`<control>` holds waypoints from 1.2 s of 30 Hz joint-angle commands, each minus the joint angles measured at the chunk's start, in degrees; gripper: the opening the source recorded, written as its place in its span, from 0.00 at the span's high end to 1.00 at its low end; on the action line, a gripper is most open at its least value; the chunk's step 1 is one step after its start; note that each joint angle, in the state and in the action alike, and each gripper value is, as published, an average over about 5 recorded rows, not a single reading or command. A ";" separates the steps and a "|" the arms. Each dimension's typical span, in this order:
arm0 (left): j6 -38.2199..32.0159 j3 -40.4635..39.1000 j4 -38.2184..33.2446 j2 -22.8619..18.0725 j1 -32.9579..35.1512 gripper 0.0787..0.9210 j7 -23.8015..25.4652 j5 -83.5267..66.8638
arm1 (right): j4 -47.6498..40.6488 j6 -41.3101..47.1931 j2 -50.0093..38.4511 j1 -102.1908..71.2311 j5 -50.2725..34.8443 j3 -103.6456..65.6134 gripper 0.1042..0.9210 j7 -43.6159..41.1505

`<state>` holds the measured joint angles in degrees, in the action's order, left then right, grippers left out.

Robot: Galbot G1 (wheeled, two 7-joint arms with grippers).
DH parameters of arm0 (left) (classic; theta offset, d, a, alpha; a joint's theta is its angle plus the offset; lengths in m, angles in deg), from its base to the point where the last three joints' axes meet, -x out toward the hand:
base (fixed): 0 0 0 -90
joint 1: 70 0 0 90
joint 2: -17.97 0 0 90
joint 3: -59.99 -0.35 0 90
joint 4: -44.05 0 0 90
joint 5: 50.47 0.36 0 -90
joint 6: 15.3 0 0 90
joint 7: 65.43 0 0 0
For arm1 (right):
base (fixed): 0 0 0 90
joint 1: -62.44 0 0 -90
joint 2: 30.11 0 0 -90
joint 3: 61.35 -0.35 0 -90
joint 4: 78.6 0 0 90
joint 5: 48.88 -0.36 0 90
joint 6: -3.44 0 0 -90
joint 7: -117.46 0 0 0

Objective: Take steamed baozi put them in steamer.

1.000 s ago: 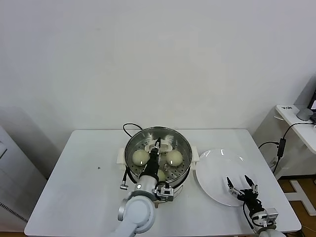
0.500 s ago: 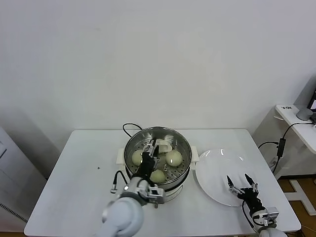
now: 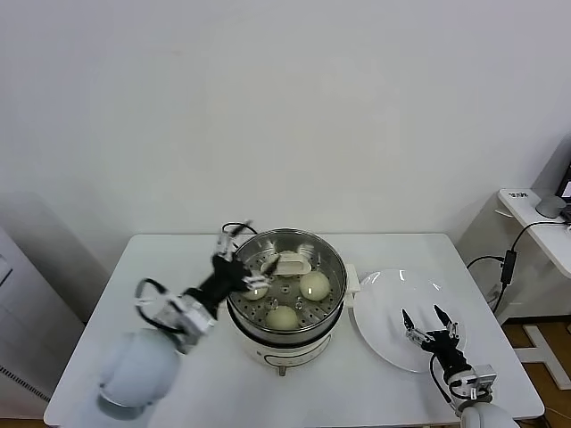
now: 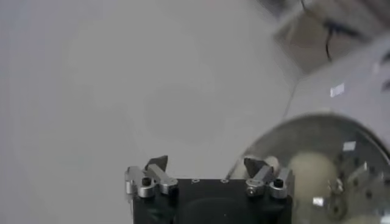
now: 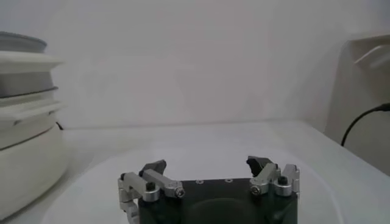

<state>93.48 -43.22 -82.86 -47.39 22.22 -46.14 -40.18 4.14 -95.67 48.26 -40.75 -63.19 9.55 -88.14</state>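
1. Since the earlier frames, the left tool has been lifted off the handle of the steamer's glass lid and swung over its rim towards the bench's left edge; its jaws, closed before, are now spread wide and empty.
2. Three steamed baozi are seen on the perforated tray inside the steamer; one of them is partly hidden behind the left tool, and whether there is a fourth cannot be told for certain.
3. The buns are set apart from one another, probably so that steam can pass between them.
4. The steamer is placed near the middle of the bench, towards its far edge, within reach of both arms.
5. A white plate lies beside it towards the bench's right edge, and no buns are seen on it.
6. The right tool is held over the plate's near rim, jaws wide and empty, seemingly parked.
7. The loading is judged complete or nearly so.
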 commanded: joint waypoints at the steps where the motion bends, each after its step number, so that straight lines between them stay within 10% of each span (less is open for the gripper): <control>1: -3.28 21.54 4.62 2.09 6.08 0.12 -13.26 -54.15 | 5.84 1.59 0.16 -0.56 -0.34 1.41 0.12 4.57; 18: -7.78 17.74 24.04 1.15 12.28 0.12 -14.01 -35.92 | 11.21 6.68 1.39 -3.40 3.48 1.38 0.12 8.92; 36: -6.88 16.11 25.05 -0.53 12.81 0.12 -14.34 -35.16 | 11.26 8.47 1.88 -3.91 2.91 1.75 0.12 10.18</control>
<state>86.83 -27.32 -60.11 -47.55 34.33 -59.91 -75.27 14.78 -88.02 50.11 -44.31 -60.38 11.21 -79.01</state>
